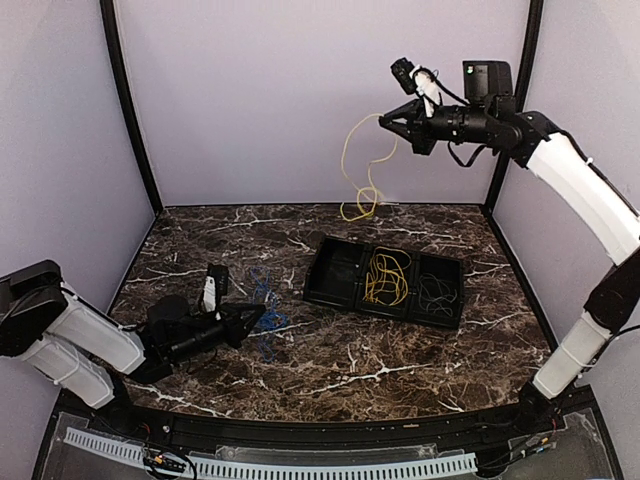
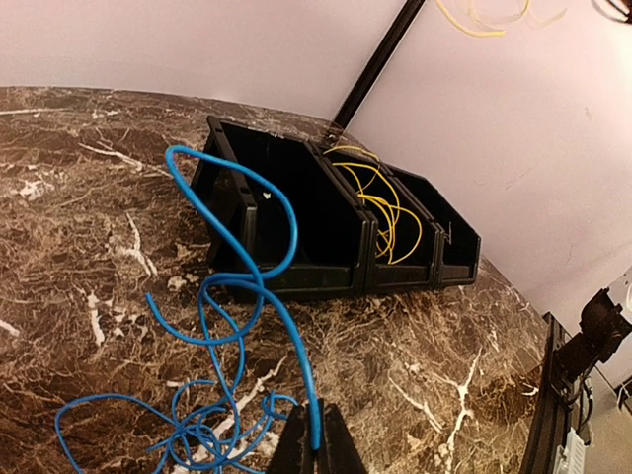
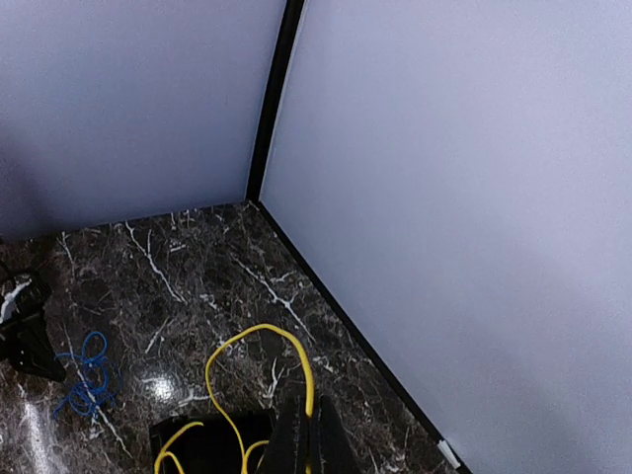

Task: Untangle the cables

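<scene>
Right gripper [image 1: 383, 119] high at 1 o'clock, fingers pinching yellow cable [image 1: 347, 160]; held up, likely so loops hang free, tail near table [image 1: 400, 372] at 12; left gripper [image 1: 258, 315] low at 8 o'clock, pinching blue cable [image 1: 264, 290], probably keeping it apart; other coils [image 1: 385, 278] in tray [image 1: 316, 270].

The worktop [image 1: 400, 360] is dark brown-black marble with thin white veins. My left fingers [image 2: 294, 446] are matt black, and so are my right fingers [image 3: 289, 439]. The blue cable [image 2: 207, 433], at the bottom left of my left wrist view, is a bright, plain blue. The yellow cable [image 1: 362, 205], top centre of the overhead view, is pale lemon. The yellow coil [image 1: 385, 278] in the tray [image 1: 322, 268] is more golden. The tray is solid black, and the dark grey cable [image 1: 437, 295] barely shows against it. The walls [image 1: 300, 100] are plain pale lilac, edged by black posts [image 1: 128, 110]. My arm shells [image 1: 590, 195] are white with black joints.
</scene>
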You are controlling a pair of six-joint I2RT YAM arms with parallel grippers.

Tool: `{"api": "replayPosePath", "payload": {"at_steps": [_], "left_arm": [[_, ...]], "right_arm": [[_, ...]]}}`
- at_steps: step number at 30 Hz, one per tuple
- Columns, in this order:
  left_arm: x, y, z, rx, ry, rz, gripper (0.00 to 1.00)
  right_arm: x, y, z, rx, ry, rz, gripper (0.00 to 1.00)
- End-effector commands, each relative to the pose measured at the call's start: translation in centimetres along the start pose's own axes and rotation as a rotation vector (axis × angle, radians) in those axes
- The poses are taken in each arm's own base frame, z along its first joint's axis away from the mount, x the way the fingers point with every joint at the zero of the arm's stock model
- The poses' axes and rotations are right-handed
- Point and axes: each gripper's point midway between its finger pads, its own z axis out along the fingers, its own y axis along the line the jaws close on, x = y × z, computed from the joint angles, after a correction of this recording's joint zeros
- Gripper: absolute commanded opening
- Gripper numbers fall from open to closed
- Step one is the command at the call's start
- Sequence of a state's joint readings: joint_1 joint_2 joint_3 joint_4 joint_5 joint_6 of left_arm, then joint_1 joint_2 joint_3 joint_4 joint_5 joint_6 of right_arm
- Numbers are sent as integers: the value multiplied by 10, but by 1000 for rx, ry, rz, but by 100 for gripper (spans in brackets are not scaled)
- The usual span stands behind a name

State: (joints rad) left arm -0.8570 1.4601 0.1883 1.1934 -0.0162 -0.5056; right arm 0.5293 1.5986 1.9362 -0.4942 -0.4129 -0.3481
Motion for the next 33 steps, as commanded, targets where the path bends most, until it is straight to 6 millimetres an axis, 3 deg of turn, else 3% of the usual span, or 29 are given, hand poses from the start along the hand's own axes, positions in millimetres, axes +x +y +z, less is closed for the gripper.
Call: {"api": "replayPosePath", "payload": {"at_steps": [1,7,12,16,21,23,33], "left_arm": [[-13,-7,-11,4,-24,42,0],[-25,-5,-23,-37,-39,95,0],[-24,3,-30,-72,-45,102,0],[-20,6,-33,-79,-44,91,0],[-16,9,-34,-87,-34,87,0],[-16,9,-33,-87,-32,91,0],[-16,10,-33,-94,-27,107,0]], "right_arm": [[46,-9,3,34,56,20,0],[100,0,7,20,136,61,0],[120,5,9,15,163,79,0],[115,5,4,17,153,82,0],[77,3,-9,8,89,73,0],[71,4,-11,0,80,74,0],[100,9,-12,15,134,68,0]]}}
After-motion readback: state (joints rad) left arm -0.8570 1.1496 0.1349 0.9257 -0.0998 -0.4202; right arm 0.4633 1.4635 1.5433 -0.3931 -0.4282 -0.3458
